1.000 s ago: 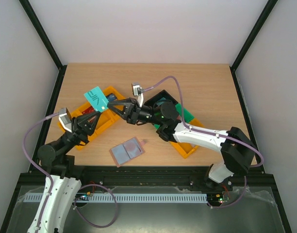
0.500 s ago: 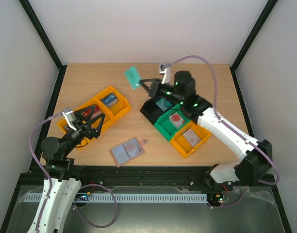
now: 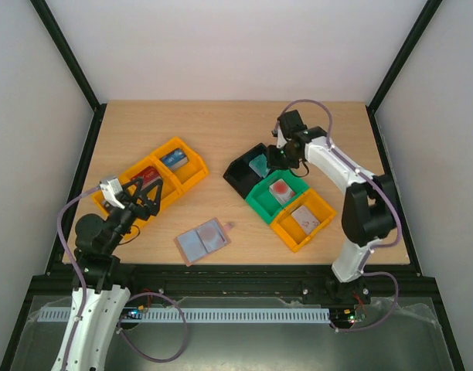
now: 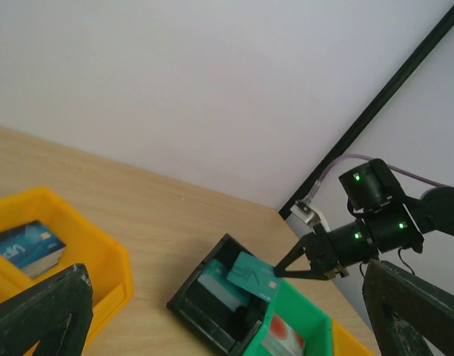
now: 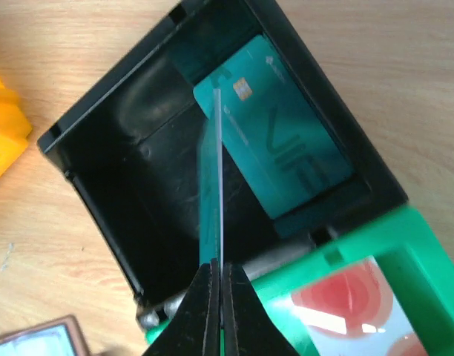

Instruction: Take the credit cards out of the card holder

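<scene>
Teal thin card [image 5: 211, 185] is hanging edge-on over the square black bin [image 5: 108, 170], your right gripper [image 5: 219, 271] pinching it; your left gripper [image 3: 151, 197] is gaping.

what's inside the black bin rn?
One teal card lies in the black bin. The right hand holds a second teal card edge-on above it, hiding a strip of the floor.

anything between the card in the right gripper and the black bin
Nothing visible. The right gripper holds the teal card edge-on over the black bin's open top; a second teal card already lies inside.
</scene>
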